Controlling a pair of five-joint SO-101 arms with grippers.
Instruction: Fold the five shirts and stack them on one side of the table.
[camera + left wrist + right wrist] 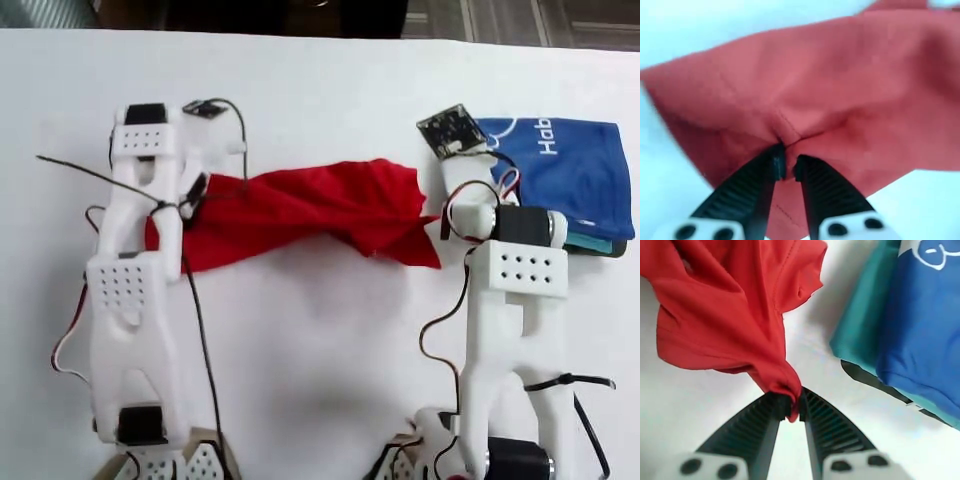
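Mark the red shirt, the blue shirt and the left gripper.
red shirt (310, 210): high view, middle of the bunched cloth.
blue shirt (565, 170): high view, top face of the folded shirt.
left gripper (787, 167): left wrist view, midway between the fingertips pinching the red cloth.

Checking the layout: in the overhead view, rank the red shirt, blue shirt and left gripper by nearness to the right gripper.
1. Red shirt, clamped in the right gripper.
2. Blue shirt, close by on its right.
3. Left gripper, at the shirt's far end.
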